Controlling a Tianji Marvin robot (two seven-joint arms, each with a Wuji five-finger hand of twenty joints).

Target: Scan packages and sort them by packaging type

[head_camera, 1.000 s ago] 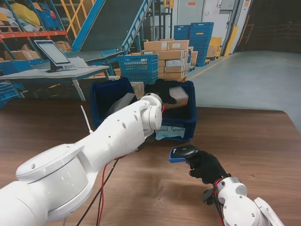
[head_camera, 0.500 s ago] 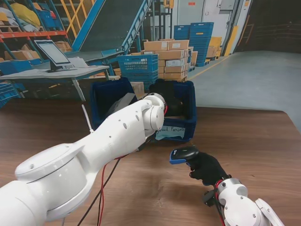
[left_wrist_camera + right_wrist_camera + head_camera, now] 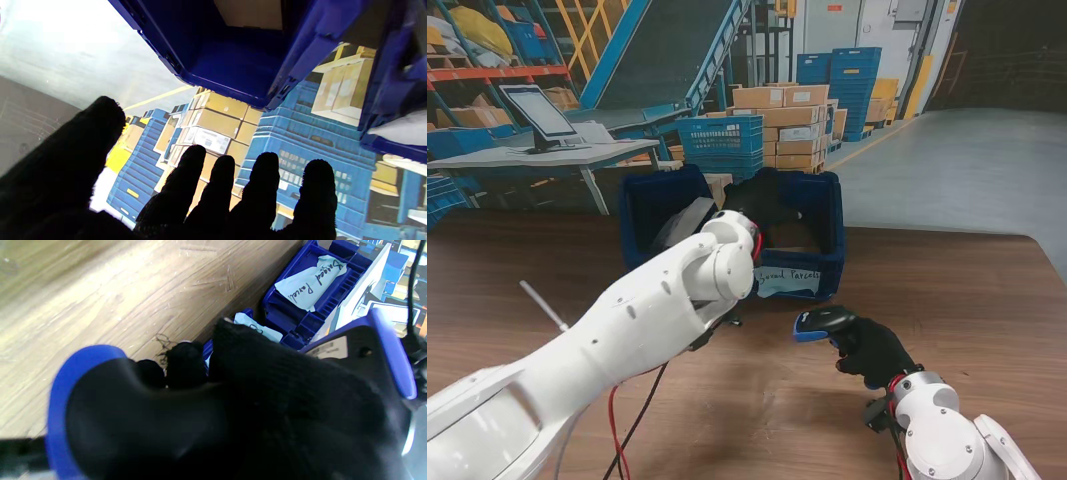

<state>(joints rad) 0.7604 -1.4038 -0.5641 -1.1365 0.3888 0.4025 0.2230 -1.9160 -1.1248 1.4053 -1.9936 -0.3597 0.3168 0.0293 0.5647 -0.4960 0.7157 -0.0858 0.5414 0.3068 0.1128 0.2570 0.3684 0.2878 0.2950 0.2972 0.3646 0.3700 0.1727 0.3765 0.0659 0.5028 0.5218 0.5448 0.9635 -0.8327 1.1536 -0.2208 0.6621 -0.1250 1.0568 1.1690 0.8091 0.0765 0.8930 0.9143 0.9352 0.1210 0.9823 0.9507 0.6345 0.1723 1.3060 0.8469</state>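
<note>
Since 1 second ago our left arm has risen and shifted a little, and the parcel that the left hand (image 3: pixel 762 200) held over the right bin (image 3: pixel 825 262) is out of that hand. We see the left hand now with nothing in it, its 4 fingers (image 3: pixel 260 190) straight and apart and the thumb (image 3: pixel 83 143) spread wide, hovering over the bins' far rims. In the left wrist view the right bin (image 3: pixel 233 63) shows a bare blue far wall with a brown box on its floor; whether that is the parcel we cannot tell.

Our right hand (image 3: pixel 874 350) has shifted a little to the right. It is closed around the scanner (image 3: pixel 824 322), gripping the black handle, with the blue-trimmed head pointing left toward the bins. In the right wrist view the scanner (image 3: pixel 140 420) fills most of the picture, and the gloved fingers (image 3: pixel 267 373) wrap over it.

Both bins sit side by side at the bench's (image 3: pixel 987 300) far edge, about the middle. The left bin (image 3: pixel 649 205) holds a grey flat package (image 3: pixel 687 218) leaning inside. A paper label (image 3: pixel 787 278) hangs on the right bin's near wall; in the right wrist view the left bin's label reads "Bagged Parcel". Red and black cables (image 3: pixel 632 420) trail across the bench under our left arm.
</note>
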